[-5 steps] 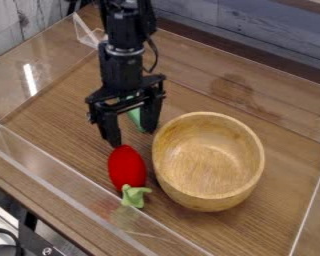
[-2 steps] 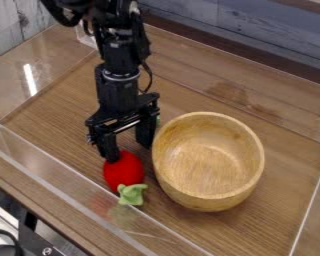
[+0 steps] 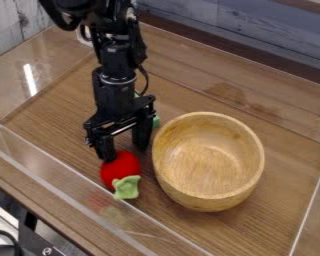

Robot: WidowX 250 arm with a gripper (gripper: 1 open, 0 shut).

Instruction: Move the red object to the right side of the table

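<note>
Your hand (image 3: 120, 143) has come down lower since before; it is wide open, and its 2 fingers stand around the red object (image 3: 120, 172), without gripping.

Wooden bowl (image 3: 207, 160) — round, light-toned, wide, right of centre, opening up. Green thing (image 3: 155, 122) just beside bowl's left rim — mostly hidden, shape unclear. Black cable (image 3: 5, 240) at near left corner, curving.

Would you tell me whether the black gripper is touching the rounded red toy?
Cannot tell: in the single camera view, the gripper's fingertips overlap the toy's upper edge, hiding any gap.
</note>
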